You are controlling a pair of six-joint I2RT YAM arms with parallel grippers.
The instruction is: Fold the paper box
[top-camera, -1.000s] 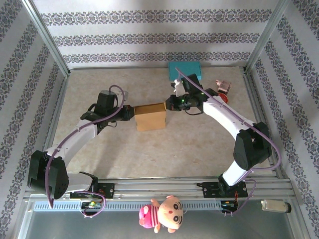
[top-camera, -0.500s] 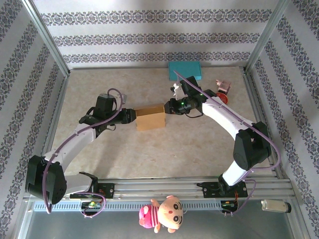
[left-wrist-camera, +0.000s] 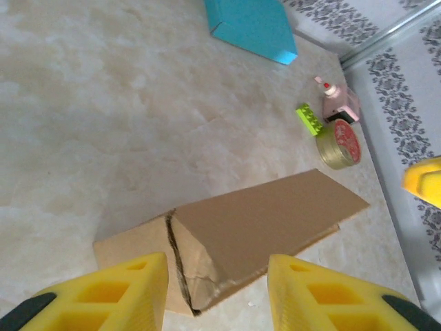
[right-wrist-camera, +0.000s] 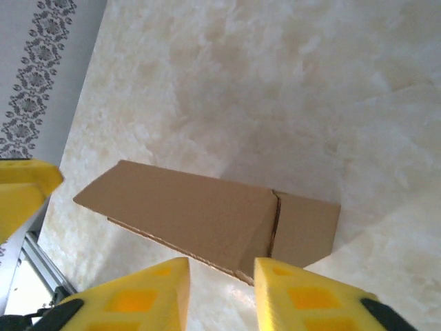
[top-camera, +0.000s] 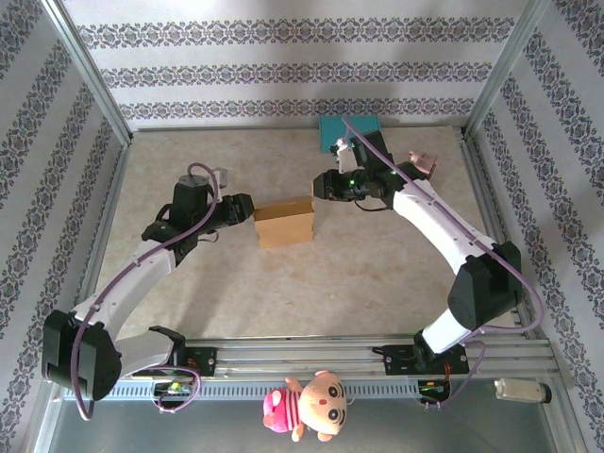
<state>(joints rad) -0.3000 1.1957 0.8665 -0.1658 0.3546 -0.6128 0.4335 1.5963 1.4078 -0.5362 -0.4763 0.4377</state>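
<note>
Lying on marbled table [top-camera: 359,274]: paper box [top-camera: 285,223]; walls [top-camera: 283,71] wallpapered; left tool [top-camera: 245,209], right tool [top-camera: 321,188] parted.

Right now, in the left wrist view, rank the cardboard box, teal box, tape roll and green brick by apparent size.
1. cardboard box
2. teal box, cropped and farther off
3. tape roll
4. green brick

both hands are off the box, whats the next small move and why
Probably ease the left hand forward and pinch the near flap of the box to fold it over. It and the right hand stand open, clear of the box, and that flap stands upright.
</note>
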